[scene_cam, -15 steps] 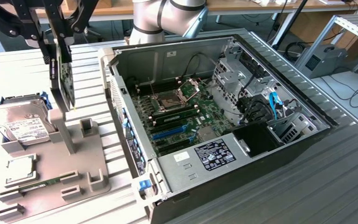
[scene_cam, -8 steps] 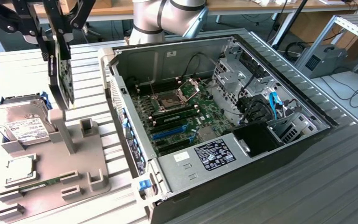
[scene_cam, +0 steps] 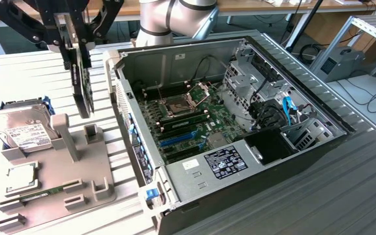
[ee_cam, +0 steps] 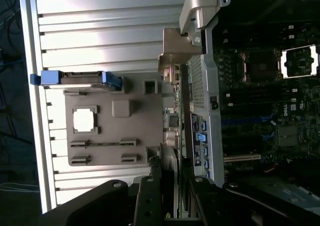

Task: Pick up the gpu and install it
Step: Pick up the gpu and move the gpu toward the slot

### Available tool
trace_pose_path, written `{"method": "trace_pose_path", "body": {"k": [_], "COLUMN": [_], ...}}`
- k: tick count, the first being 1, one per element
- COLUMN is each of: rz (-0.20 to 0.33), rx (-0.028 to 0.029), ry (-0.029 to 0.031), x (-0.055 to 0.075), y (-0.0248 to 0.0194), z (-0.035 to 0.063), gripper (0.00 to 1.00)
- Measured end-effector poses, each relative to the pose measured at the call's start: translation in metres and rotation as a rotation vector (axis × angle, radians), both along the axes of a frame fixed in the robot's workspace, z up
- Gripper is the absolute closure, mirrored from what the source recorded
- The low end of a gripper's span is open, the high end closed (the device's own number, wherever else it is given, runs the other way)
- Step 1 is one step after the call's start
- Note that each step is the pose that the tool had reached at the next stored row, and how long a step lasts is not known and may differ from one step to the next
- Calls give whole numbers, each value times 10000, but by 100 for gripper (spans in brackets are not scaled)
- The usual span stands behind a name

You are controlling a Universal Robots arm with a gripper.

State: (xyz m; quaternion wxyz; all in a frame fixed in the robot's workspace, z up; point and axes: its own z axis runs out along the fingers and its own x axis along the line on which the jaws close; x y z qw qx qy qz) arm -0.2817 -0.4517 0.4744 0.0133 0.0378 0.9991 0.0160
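Exterior view: tool (scene_cam: 76, 44) hangs over the ribbed metal surface (scene_cam: 37, 73) near its far edge, on the exterior view's left. Its black fingers are clamped on the gpu (scene_cam: 82, 93), gripping the card at its upper part. The gpu is in the air and upright, thin edge toward the camera, with its lower end clear of everything below. It sits between the grey holder (scene_cam: 77, 196) and the outer side wall of the open computer case (scene_cam: 175, 61) - close to the case wall, not touching it.

The holder lies flat on the surface toward the near edge on the exterior view's left. A silver hard drive (scene_cam: 21, 129) with a white label leans at the holder's far end, in a blue frame. A square processor chip (scene_cam: 18, 177) sits in a recess, and a narrow green memory stick (scene_cam: 41, 194) lies in a slot nearer the front.

The case lies on its side with the lid off, taking up the middle of the surface. The motherboard (scene_cam: 188, 117) is exposed, with blue slots along its near part. The grey robot arm (scene_cam: 168, 17) stands behind the case.

Wrist view - the finger links frame the card's thin edge, with the holder and the case wall beyond.
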Motion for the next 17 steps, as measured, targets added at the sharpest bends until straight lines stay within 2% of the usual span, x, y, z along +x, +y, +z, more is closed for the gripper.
{"method": "trace_pose_path", "body": {"k": [2,5,6,17], "rz": [0,1,0,0], "rx": [0,0,0,0], "ry": [0,0,0,0], "x": [188,434,472,608], "y": [-1,-1,-1,-1], "z": [-128,-218,-231,-273], "gripper": [74,74,74,74]}}
